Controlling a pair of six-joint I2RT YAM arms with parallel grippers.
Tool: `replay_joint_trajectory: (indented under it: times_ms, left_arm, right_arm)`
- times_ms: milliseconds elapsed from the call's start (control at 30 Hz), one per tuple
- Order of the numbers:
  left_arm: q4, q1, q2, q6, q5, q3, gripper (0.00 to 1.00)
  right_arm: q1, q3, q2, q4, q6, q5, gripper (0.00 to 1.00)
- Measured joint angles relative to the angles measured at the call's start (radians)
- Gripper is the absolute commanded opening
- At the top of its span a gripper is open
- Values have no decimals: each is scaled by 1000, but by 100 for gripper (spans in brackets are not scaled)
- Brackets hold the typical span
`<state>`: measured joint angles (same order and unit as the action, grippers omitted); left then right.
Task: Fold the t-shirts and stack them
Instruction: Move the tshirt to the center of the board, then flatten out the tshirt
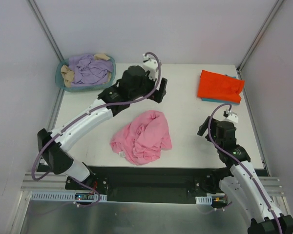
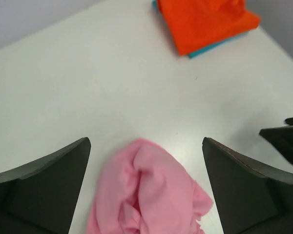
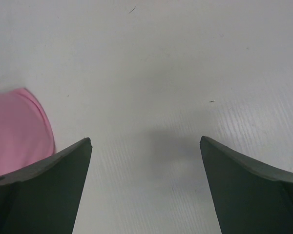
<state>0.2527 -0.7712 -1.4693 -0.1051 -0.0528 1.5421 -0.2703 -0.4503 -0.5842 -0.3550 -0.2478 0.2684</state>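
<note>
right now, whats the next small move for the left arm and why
Probably lower the left fingers onto the far edge of the pink shirt and pinch it. The shirt lies crumpled mid-table, those fingers hang open just beyond it, and the orange shirt already sits folded on the teal shirt.

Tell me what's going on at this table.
Two robot arms are partway through folding and stacking t-shirts. An orange-red t-shirt lies folded on a teal-blue t-shirt at the far right corner. A pink t-shirt sits crumpled mid-table, not yet folded. The left pincer hovers open near its far edge; the right pincer is open over the table to its right. Neither holds anything. A teal basket at the far left holds more clothes.
</note>
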Motion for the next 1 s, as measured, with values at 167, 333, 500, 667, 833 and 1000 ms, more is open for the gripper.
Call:
replay_joint_trajectory:
  times_ms: [167, 333, 500, 667, 833, 1000]
  left_arm:
    - [29, -47, -50, -49, -156, -116, 99]
    - [37, -41, 145, -182, -294, -375, 99]
    - [55, -35, 424, -394, -370, -671, 99]
    - [185, 40, 613, -637, -337, -893, 99]
    - [257, 135, 679, -782, -245, -1023, 99]
    - [280, 179, 634, -865, -206, -1073, 99]
  right_arm:
    - [0, -6, -34, 2, 2, -23, 97]
    - [-1, -6, -52, 37, 29, -135, 97]
    - [-72, -8, -111, 122, 77, -301, 97]
    - [-401, -90, -278, 144, 162, -297, 98]
    - [-667, -280, -511, 150, 237, -207, 87]
    - [-810, -487, -765, 142, 291, -90, 81]
